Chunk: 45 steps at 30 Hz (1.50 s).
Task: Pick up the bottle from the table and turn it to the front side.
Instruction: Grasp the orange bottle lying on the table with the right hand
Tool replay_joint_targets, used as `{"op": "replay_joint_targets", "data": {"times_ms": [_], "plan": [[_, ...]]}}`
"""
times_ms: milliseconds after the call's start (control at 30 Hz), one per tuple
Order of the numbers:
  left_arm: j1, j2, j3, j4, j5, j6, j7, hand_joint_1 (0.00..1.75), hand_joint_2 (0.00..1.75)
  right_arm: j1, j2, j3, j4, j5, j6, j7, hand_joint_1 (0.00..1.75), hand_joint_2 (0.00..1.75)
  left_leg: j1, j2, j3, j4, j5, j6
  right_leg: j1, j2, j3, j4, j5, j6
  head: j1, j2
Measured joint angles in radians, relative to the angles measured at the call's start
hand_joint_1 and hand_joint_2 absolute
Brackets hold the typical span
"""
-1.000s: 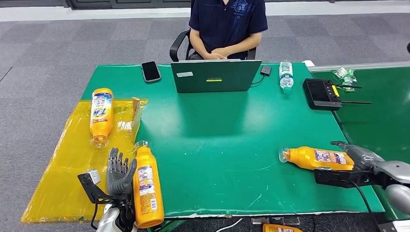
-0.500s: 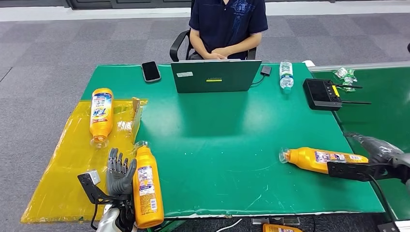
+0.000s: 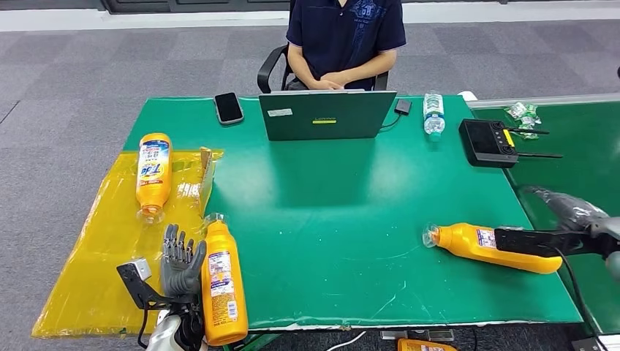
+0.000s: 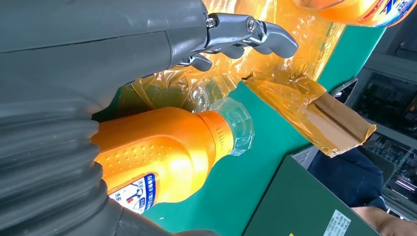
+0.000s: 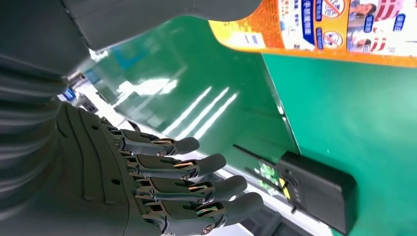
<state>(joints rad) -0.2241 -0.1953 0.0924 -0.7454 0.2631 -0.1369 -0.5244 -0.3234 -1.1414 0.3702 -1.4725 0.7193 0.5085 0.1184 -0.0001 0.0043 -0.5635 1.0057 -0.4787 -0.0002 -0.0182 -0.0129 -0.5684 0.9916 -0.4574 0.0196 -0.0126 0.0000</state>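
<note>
Head view: green table (image 3: 329,219) with a yellow plastic sheet (image 3: 102,248) over its left end. Three orange bottles lie on their sides. One rests on the sheet (image 3: 153,175), cap toward the robot. A second (image 3: 221,281) lies at the front edge, clear cap pointing away, with the left hand (image 3: 179,265) flat against its left side, fingers straight and extended — beside the bottle, not wrapped around it. The third (image 3: 490,245) lies at front right, cap pointing left; a dark wrist bracket crosses its base end. The right hand (image 3: 570,208) sits just past that base, off the bottle, holding nothing. Far side: a person (image 3: 343,36) seated behind an open laptop (image 3: 327,115), a phone (image 3: 228,108), a water bottle (image 3: 433,115), a black controller with antennas (image 3: 486,142).

Left wrist view: the front bottle (image 4: 167,152) runs close under the palm cover, its cap on green table at the sheet's border; fingers (image 4: 246,34) reach out straight above crumpled yellow plastic and grasp nothing. A torn cardboard strip (image 4: 334,123) lies nearby.

Right wrist view: right-hand fingers (image 5: 196,182) spread and empty — released. The labelled bottle (image 5: 334,29) lies apart from them on the table; the controller (image 5: 314,191) sits further off.
</note>
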Motion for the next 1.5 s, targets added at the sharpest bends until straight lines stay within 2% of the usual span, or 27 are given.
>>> {"op": "replay_joint_targets", "data": {"times_ms": [167, 400, 633, 1000, 1133, 1500], "plan": [[0.0, 0.0, 0.0, 0.0, 0.0, 0.0, 0.0, 0.0, 1.75, 0.011, 0.047, 0.034, 0.071, 0.012, -0.045, -0.008, 0.0, 1.75, 0.0, 0.0, 0.0, -0.001, 0.0, 0.0, 0.0, 0.0, 0.0, 0.0, -0.001, 0.0, 0.0, 0.0], [-0.003, 0.0, 0.0, 0.002, 0.001, 0.001, 0.004, 0.0, 1.75, 0.023, 0.178, 0.083, 0.245, 0.072, -0.15, -0.031, 0.0, 1.75, 0.0, 0.0, 0.006, -0.001, 0.0, 0.0, 0.0, 0.0, 0.0, 0.0, 0.0, -0.001, 0.0, 0.0], [-0.006, 0.0, 0.0, 0.005, 0.001, 0.002, 0.008, 0.0, 1.75, 0.058, 0.259, 0.097, 0.323, 0.095, -0.194, -0.019, 0.0, 1.75, 0.001, -0.001, 0.009, -0.001, 0.0, -0.001, 0.001, -0.001, 0.002, 0.0, -0.001, -0.001, 0.0, 0.0], [-0.005, 0.0, 0.0, 0.014, 0.001, 0.003, 0.009, 0.0, 1.75, 0.104, 0.311, 0.055, 0.326, 0.126, -0.218, 0.006, 0.0, 1.75, 0.002, 0.001, 0.016, -0.001, -0.006, 0.0, 0.002, 0.0, 0.016, -0.001, -0.005, -0.002, 0.0, 0.0], [-0.004, 0.0, 0.0, 0.014, 0.001, 0.005, 0.009, 0.0, 1.75, 0.116, 0.314, 0.039, 0.324, 0.128, -0.217, 0.005, 1.75, 1.75, 0.002, 0.001, 0.019, -0.001, -0.007, 0.0, 0.002, 0.0, 0.019, -0.001, -0.006, -0.001, 0.0, 0.0], [-0.003, 0.0, 0.0, 0.014, 0.001, 0.011, 0.009, 0.0, 1.75, 0.122, 0.319, 0.001, 0.315, 0.156, -0.185, -0.021, 1.75, 1.75, 0.002, 0.001, 0.02, -0.001, -0.008, 0.0, 0.002, 0.0, 0.021, -0.001, -0.007, -0.001, 0.0, 0.0]]}}
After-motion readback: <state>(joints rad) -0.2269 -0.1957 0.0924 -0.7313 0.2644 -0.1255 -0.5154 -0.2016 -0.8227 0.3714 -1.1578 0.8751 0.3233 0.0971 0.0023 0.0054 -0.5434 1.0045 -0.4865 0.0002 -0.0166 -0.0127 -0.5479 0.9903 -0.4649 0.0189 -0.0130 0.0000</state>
